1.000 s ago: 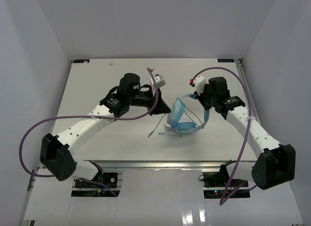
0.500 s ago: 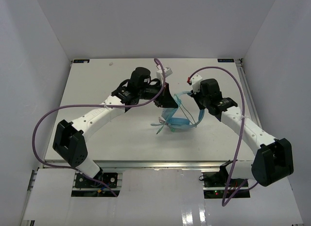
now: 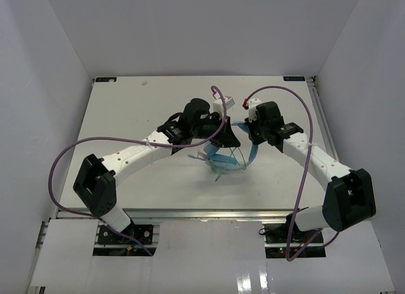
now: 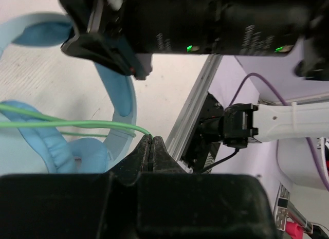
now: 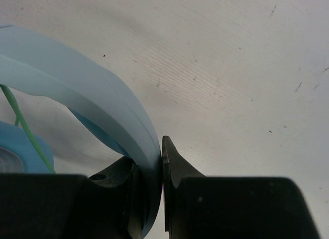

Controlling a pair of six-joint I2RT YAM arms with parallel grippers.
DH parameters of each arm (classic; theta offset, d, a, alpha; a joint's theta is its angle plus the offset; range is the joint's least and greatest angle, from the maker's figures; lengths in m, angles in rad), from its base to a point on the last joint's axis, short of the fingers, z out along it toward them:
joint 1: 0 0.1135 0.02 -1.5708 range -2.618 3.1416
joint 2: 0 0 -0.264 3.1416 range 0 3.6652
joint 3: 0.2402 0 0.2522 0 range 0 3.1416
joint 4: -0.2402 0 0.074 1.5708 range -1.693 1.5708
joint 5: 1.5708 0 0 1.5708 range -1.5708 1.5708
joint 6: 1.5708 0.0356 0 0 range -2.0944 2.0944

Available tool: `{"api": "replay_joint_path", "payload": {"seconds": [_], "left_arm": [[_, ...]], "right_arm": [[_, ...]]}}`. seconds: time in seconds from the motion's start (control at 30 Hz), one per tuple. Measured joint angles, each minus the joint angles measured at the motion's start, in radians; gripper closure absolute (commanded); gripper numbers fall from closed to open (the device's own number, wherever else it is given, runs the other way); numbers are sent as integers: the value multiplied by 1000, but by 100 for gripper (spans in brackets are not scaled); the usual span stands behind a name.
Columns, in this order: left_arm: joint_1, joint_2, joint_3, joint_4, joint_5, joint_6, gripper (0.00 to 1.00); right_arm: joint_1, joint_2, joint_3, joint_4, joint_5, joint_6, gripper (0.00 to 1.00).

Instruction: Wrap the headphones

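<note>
The top view is bright and evenly lit from above. The white desk (image 3: 126,114) and pale walls (image 3: 63,41) show no hard glare, and only a soft, short shadow lies beneath the headphones (image 3: 226,161) at frame centre. A glossy strip (image 3: 253,281) along the bottom edge carries faint reflections. Detail is sharp, with little distortion at the edges. In the left wrist view the left tool (image 4: 150,144) is a dark, underexposed, blurred mass across the bottom. In the right wrist view the right tool (image 5: 149,158) is black and out of focus, the desk's scratches at upper right are crisp, and a diffuse shadow spreads at left.
</note>
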Motion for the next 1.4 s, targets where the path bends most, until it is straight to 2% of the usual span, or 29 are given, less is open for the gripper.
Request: {"api": "replay_joint_path", "payload": {"seconds": [0.3,0.43,0.63,0.87,0.97,1.03,1.17,1.4], "left_arm": [[-29,-5,-98,32,-154,0,99],[-50,-5,-98,54,-205,1,80],[-96,-11,-98,48,-261,9,65],[-118,-84,-129,22,-289,18,61],[-119,-119,-133,14,-302,22,56],[-120,-144,-134,13,-310,26,49],[-130,-210,-147,-4,-323,51,31],[-133,-470,-245,-35,-437,152,14]], "right_arm": [[-19,12,31,-33,-33,68,92],[-21,12,39,-38,-38,79,92],[-29,12,50,-36,-44,94,92],[-46,12,58,-33,-55,98,92],[-54,13,58,-32,-67,99,92],[-59,15,58,-32,-75,100,92],[-71,31,58,-31,-98,101,92],[-102,165,77,-13,-149,132,92]]}}
